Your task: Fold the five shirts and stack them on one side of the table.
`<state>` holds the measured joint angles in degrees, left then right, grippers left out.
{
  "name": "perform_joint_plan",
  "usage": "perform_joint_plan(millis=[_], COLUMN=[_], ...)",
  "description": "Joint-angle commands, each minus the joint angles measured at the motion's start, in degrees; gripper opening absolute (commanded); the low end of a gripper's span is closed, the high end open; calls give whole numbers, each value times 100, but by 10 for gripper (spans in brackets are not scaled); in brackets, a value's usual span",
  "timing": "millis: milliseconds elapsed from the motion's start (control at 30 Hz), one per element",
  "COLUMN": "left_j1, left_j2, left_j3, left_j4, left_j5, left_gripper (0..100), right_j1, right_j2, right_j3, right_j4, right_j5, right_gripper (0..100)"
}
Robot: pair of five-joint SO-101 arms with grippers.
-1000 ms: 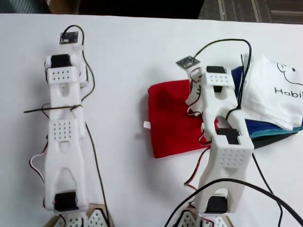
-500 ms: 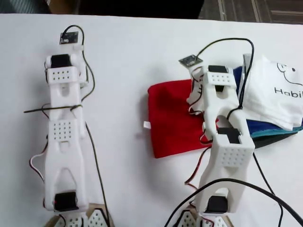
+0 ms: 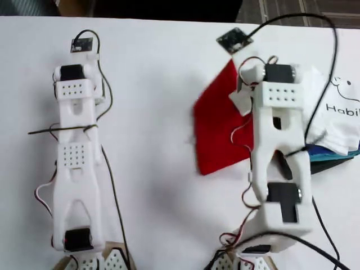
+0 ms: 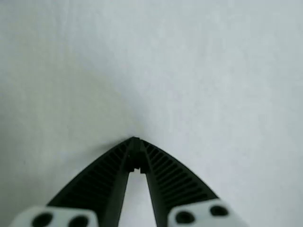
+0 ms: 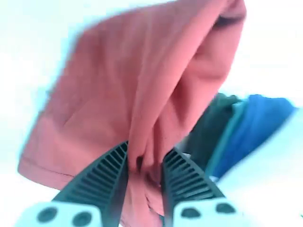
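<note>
Single shirt (image 3: 216, 135) just L of shirt stack (image 3: 337, 109), table (image 3: 152, 112) R side

Likely a robotics lab: white table (image 3: 152, 129), printed arms (image 3: 76, 152) trailing loose wires (image 3: 112, 188), grey floor (image 3: 292, 11) at twelve o'clock.

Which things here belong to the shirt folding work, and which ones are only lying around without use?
Belongs to the job:
- red shirt, pinched in the right claw
- white shirt, lying on the blue shirt and dark shirt

Not in use:
- left claw, shut over the bare table
</note>
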<state>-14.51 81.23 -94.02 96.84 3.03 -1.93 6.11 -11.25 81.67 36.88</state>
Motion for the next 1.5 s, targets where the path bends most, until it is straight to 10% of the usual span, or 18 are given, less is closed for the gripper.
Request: perform_joint_plan(millis=[0,1000,1467], left_j1=[-79,-70,-70], left_j2=[-18,-18,-18], left_j3=[-180,-180,-180], left_j4=[-149,-149,-149], left_j5=[44,44,44], left_gripper=[27,27,27], right_j1=[145,1903,2949], right_j2=[-804,-1235,787], right_j3=[-167,-1749,-1802], right_j4=[40,-391,-1666], right_j5=[35,369,782], right_gripper=[20,20,20])
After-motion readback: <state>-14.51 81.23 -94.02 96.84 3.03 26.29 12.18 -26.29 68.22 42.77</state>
